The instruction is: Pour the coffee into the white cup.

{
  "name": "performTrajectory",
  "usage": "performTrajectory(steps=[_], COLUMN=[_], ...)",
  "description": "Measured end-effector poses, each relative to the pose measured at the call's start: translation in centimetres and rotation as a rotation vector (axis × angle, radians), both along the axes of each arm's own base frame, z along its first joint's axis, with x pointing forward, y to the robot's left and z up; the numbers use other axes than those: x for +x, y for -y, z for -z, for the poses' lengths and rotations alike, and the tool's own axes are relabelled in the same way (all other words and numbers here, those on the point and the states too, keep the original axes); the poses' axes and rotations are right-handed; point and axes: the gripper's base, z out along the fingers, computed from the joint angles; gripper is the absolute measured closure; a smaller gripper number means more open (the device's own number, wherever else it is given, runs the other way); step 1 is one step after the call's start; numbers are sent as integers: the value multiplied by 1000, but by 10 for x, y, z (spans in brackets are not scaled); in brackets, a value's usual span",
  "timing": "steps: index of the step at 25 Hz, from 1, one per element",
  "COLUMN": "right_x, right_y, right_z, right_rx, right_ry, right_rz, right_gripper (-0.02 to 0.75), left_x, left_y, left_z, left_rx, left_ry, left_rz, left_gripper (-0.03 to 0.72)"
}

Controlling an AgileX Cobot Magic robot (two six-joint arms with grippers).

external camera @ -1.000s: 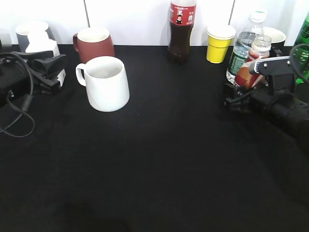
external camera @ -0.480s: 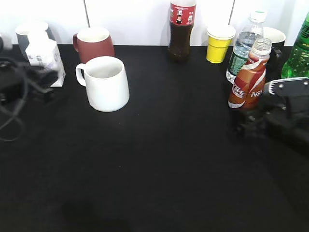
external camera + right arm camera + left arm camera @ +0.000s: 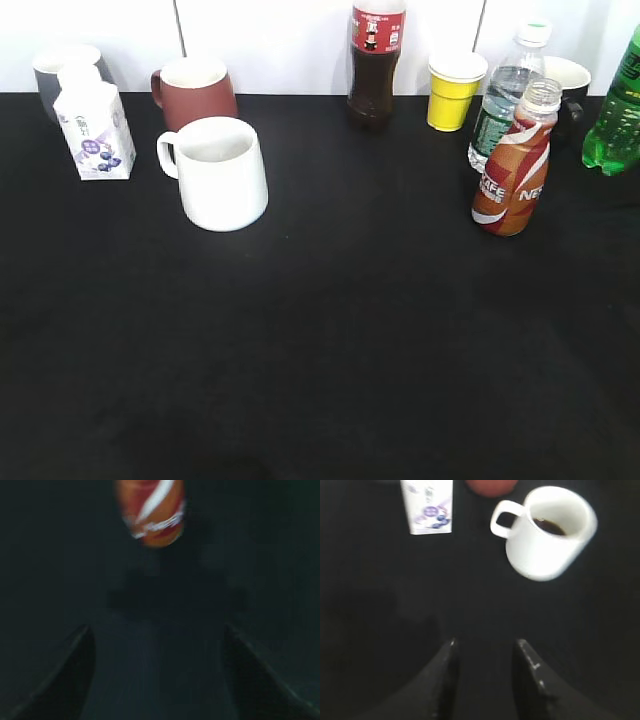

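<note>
Currently the coffee [image 3: 514, 168] stands upright on the desk [image 3: 350, 330], well right of the white cup [image 3: 222, 172], which holds dark liquid. Right gripper [image 3: 157, 675], jaws spread and empty, has the coffee straight ahead, apart from them. Left gripper [image 3: 485, 680], jaws parted and empty, is nearer the white cup.

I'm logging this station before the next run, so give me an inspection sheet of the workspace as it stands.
Surface: black table, no spills seen.
Job's things: coffee bottle upright at right, uncapped; white cup upright at left, dark liquid inside in the left wrist view.
Clutter: brownish-red mug, small carton, grey cup, cola bottle, yellow paper cup, water bottle, green bottle, a dark mug behind.
Grippers: left gripper open, empty; right gripper open, empty, facing the coffee bottle; neither shows in the exterior view.
Cables: nothing seen.
Surroundings: white wall behind.
</note>
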Motion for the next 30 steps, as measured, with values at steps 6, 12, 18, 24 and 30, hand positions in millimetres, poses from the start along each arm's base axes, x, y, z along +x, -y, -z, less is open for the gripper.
performTrajectory(steps=[6,12,18,24,30], right_x=[-173,-212,-201,-201,-202], right_y=[38,61,61,61,59], right_z=[-45,25,28,28,28], right_rx=[90,-9,15,8,-54], right_ry=[334,385,455,457,458], right_rz=[-64,32,70,106,368], right_gripper=[153,153,153,153,153], left_x=[-131,-145,-138,-138,-137], left_y=[-49,-43,-41,-40,-38], left_z=[7,46,49,49,49], left_rx=[34,15,4,16,46], left_ry=[181,228,271,270,268], left_rz=[61,193,188,100,-119], left_gripper=[410,410,410,410,410])
